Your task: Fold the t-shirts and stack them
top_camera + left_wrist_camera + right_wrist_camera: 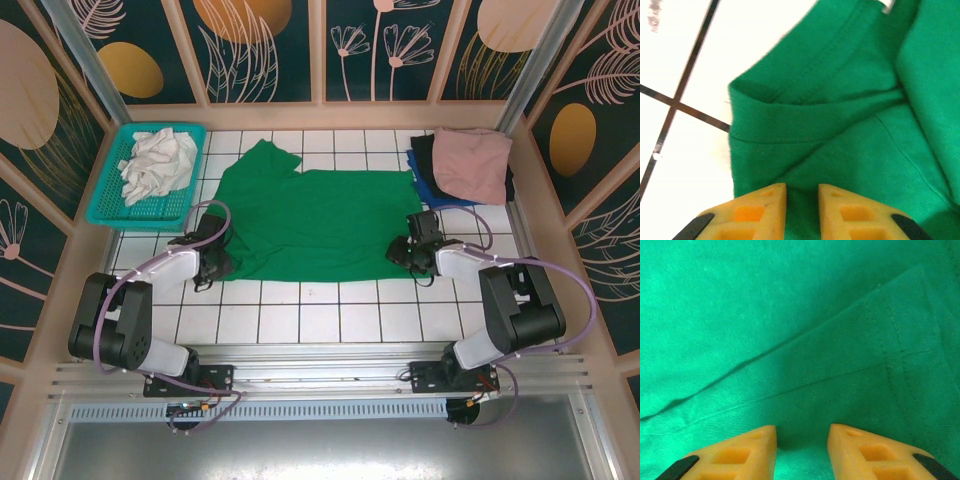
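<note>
A bright green t-shirt [320, 220] lies spread flat on the white tiled table, collar toward the left. My left gripper [222, 258] sits low at the shirt's left edge. In the left wrist view its yellow fingers [802, 187] stand narrowly apart, closing on a fold of green cloth [840, 125] beside the collar seam. My right gripper [405, 250] rests on the shirt's right edge; its fingers [802, 429] stand wider apart over green cloth [790, 340] near a hem. At the back right, a folded dusty pink t-shirt [472, 160] lies on a black one [424, 150] and a blue one [430, 193].
A teal mesh basket [110, 208] holding crumpled white cloth [155, 165] stands at the back left. Wooden-framed panels wall in the table on three sides. Bare tiles [320, 310] lie between the shirt and the arm bases.
</note>
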`<state>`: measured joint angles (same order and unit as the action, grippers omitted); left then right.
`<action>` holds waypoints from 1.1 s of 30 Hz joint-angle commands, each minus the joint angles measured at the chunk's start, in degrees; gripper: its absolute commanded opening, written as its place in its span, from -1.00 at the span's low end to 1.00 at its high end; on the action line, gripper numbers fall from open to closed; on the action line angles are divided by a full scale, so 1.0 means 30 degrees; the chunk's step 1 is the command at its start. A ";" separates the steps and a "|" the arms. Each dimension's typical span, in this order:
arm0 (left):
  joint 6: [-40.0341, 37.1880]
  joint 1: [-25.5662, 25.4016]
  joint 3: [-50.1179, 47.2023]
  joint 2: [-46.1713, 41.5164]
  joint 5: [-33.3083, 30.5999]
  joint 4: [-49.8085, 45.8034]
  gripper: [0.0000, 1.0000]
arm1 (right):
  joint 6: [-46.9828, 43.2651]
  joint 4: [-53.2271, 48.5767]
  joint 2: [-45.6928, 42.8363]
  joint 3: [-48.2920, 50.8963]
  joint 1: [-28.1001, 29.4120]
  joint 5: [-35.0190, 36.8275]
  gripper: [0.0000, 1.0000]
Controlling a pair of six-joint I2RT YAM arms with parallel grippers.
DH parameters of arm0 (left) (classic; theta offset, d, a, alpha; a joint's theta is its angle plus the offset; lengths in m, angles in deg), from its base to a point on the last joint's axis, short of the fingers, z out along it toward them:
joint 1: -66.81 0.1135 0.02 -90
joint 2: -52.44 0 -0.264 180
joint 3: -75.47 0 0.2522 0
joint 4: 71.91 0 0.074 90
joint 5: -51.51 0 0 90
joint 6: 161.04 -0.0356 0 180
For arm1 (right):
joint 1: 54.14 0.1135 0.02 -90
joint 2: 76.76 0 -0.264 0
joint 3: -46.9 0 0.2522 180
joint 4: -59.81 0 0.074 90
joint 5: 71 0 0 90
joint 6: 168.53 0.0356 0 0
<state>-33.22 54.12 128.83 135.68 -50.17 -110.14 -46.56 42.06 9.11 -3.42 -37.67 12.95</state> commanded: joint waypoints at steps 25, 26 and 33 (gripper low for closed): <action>0.4058 0.1074 -0.2867 -0.6269 -0.2602 -0.1987 -0.67 | 0.0655 -0.0324 -0.0140 0.1232 -0.1256 0.0169 -0.30; 0.4189 0.1079 -0.2961 -0.6491 -0.2511 -0.2079 -0.52 | 0.0625 -0.0370 -0.0167 0.1148 -0.1254 0.0196 -0.30; 0.3340 0.1065 -0.2100 -0.7337 -0.1147 -0.1885 -0.34 | 0.0218 -0.0455 -0.0180 0.0733 -0.1235 0.0022 -0.30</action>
<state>-21.57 57.07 120.35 115.09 -55.24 -114.73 -45.14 45.76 8.36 -1.23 -40.66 11.38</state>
